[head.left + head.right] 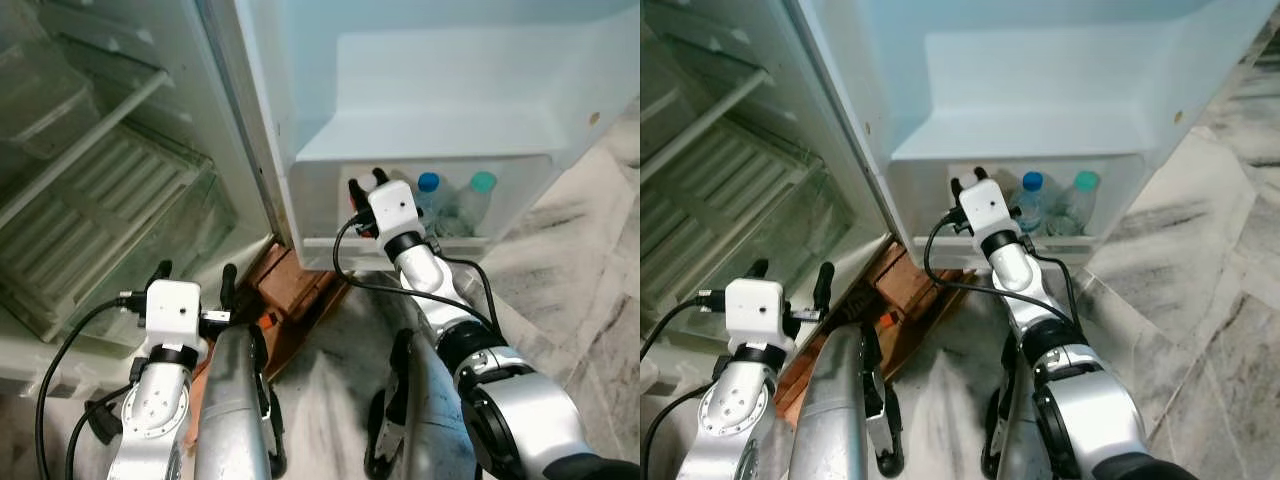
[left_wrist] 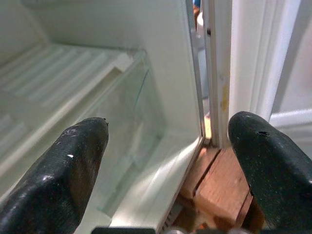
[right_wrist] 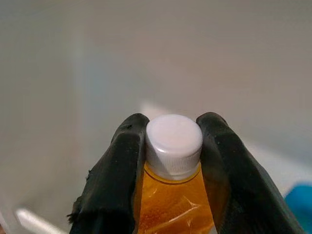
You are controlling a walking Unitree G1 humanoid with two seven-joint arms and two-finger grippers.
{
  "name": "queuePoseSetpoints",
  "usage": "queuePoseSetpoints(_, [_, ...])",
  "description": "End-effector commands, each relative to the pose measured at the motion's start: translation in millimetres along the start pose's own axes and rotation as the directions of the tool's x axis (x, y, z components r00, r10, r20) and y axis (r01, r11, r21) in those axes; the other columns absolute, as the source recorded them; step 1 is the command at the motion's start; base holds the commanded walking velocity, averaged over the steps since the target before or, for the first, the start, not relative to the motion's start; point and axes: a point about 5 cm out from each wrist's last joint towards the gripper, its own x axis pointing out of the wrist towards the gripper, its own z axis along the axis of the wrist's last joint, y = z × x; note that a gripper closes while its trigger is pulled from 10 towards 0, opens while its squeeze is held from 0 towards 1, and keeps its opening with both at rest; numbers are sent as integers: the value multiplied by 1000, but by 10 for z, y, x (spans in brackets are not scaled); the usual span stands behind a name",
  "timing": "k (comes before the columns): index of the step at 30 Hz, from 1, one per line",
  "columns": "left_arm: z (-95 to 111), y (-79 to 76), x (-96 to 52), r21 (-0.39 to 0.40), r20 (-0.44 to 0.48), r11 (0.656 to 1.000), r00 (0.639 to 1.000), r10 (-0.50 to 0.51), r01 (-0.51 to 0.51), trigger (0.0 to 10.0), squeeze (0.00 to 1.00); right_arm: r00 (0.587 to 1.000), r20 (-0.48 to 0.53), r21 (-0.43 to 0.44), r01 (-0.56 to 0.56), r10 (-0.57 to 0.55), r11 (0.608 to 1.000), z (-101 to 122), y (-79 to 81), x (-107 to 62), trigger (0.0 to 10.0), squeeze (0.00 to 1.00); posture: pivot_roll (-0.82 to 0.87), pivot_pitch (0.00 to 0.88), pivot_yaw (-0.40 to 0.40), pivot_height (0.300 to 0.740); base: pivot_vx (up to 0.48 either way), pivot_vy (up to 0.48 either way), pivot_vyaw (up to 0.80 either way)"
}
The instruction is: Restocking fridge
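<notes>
Low in the frame, the left gripper (image 1: 192, 276) hangs with matte black fingers spread, empty, before ribbed glass fridge shelves (image 1: 95, 200). At centre, the right gripper (image 3: 170, 146) pinches an amber bottle (image 3: 173, 207) below its ridged white cap (image 3: 174, 142), at the door bin (image 1: 520, 190) beside a blue-capped and a green-capped bottle.

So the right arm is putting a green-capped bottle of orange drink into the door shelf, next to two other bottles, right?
Not quite: the cap is white, not green. The right wrist view shows the right gripper with its jaws closed around a white-capped bottle of orange liquid. The rest holds: it is at the door shelf, beside two other bottles.
</notes>
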Motion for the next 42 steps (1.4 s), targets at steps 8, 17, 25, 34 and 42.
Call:
queuePoseSetpoints(8, [9, 11, -21, 12, -20, 1000, 1000, -11, 11, 10000, 0, 986, -125, -8, 114, -114, 993, -124, -160, 6, 10000, 0, 220, 316, 70, 563, 0, 0, 0])
queuePoseSetpoints(17, [-23, 16, 17, 14, -32, 1000, 999, -13, 14, 10000, 0, 956, -195, 6, 225, -219, 974, -174, -359, 6, 10000, 0, 213, 293, 70, 563, 0, 0, 0])
queuePoseSetpoints(25, [-10, 10, 112, 17, -16, 1000, 1000, -23, 24, 10000, 0, 938, -220, 73, 290, -268, 954, -148, -431, 41, 10000, 1000, 207, 255, 73, 563, 0, 0, 0])
queuePoseSetpoints(34, [-27, 52, 196, 34, -16, 999, 1000, -25, 26, 10000, 0, 947, -141, 67, 299, -288, 952, 40, -524, 146, 10000, 1000, 206, 210, 79, 563, 0, 0, 0])
queuePoseSetpoints(42, [-53, 100, 239, 38, -25, 999, 1000, 0, 1, 10000, 0, 975, -61, 95, 218, -213, 971, 226, -438, 254, 10000, 1000, 198, 169, 71, 563, 0, 0, 0])
